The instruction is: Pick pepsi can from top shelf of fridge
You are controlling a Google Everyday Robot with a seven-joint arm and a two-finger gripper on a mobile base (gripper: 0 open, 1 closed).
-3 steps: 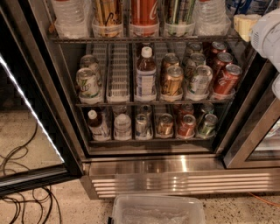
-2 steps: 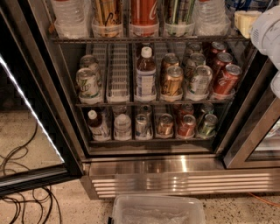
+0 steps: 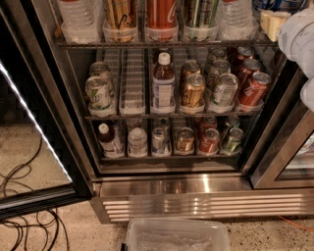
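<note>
The fridge (image 3: pixel 196 186) stands open with its glass door (image 3: pixel 29 147) swung out to the left. The top shelf (image 3: pixel 162 44) runs along the top of the camera view, with clear cup holders holding water bottles, a gold can (image 3: pixel 120 14), a red can (image 3: pixel 161 13) and a green can (image 3: pixel 200 13). At its far right end a strip of blue and white (image 3: pixel 274 4) shows at the top edge; it may be the pepsi can, mostly cut off. My gripper (image 3: pixel 273 22) is right below that strip, on the white arm (image 3: pixel 299 37) coming in from the right.
The middle shelf (image 3: pixel 171 115) holds green-and-silver cans, a juice bottle, gold and red cans. The bottom shelf holds bottles and more cans. A steel grille (image 3: pixel 206 203) runs along the base. A clear plastic bin (image 3: pixel 176 235) sits on the floor in front. Black cables (image 3: pixel 24 220) lie at the left.
The gripper has crept slightly left towards the right end of the top shelf. Nothing on the shelves has moved.
</note>
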